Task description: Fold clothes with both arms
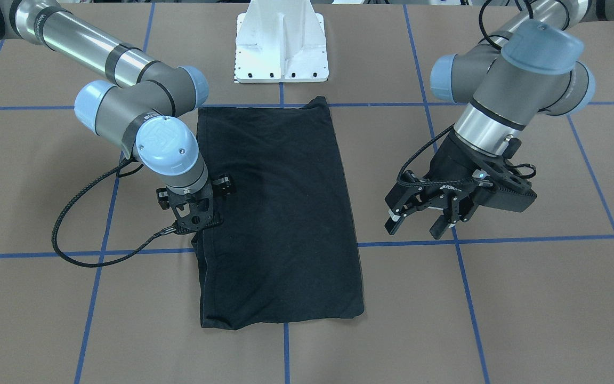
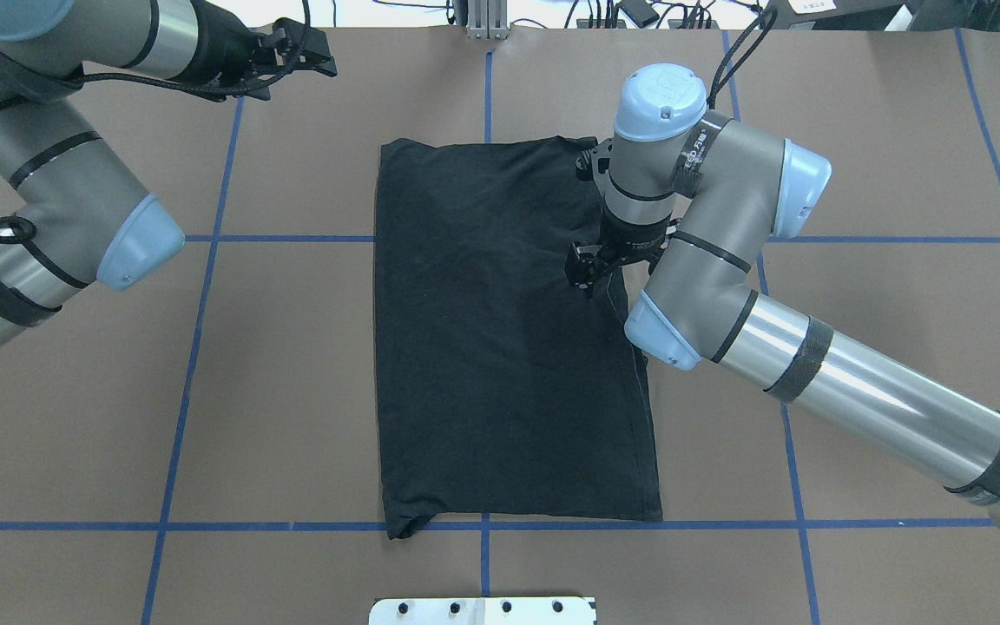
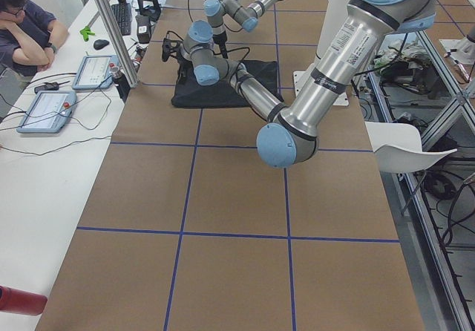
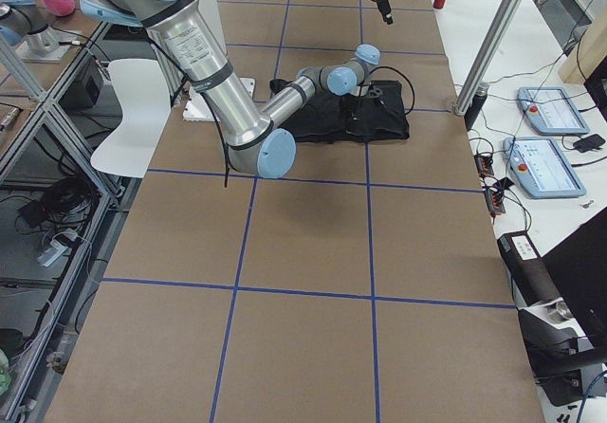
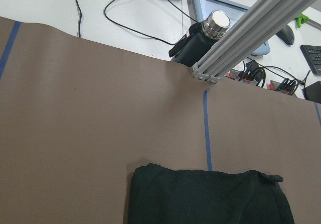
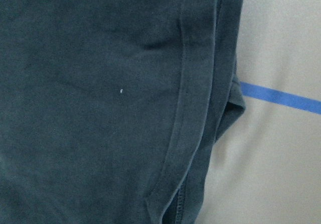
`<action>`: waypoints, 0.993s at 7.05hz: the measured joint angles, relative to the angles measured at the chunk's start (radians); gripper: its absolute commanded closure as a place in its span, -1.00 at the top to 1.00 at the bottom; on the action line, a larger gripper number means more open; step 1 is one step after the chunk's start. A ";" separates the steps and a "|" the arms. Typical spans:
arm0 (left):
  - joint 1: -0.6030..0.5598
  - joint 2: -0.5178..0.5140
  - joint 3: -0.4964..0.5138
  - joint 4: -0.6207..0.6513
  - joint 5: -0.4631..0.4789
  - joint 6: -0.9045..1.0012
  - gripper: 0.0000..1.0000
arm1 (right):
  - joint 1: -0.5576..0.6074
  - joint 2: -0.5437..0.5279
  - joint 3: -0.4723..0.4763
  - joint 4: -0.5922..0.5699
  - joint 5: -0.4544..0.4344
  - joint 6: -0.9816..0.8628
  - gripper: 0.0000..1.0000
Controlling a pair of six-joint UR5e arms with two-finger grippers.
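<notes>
One long folded strip, the T-shirt [image 1: 280, 213] lies mid-table [image 1: 499, 320]. Our right gripper [image 1: 194, 216] hovers open just above its side edge, probably to fold it. The left gripper [image 1: 416, 228] hangs wide open, aside.

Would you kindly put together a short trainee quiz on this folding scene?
1. True or false: the left gripper rests on the shirt.
2. Which one is at the shirt's long edge? A) left gripper B) right gripper
3. Fill in: the left gripper's jaws stand ____.
Key: 1 false; 2 B; 3 open.
</notes>
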 measured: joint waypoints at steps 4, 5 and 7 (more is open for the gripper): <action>0.002 -0.001 0.000 0.001 0.000 0.000 1.00 | -0.005 -0.029 -0.029 -0.008 0.005 -0.002 1.00; 0.002 -0.002 0.000 0.002 0.000 0.000 1.00 | -0.006 -0.029 -0.035 -0.009 0.005 -0.002 1.00; 0.002 -0.003 -0.001 0.002 0.000 0.000 1.00 | -0.005 -0.032 -0.043 -0.009 0.005 -0.004 1.00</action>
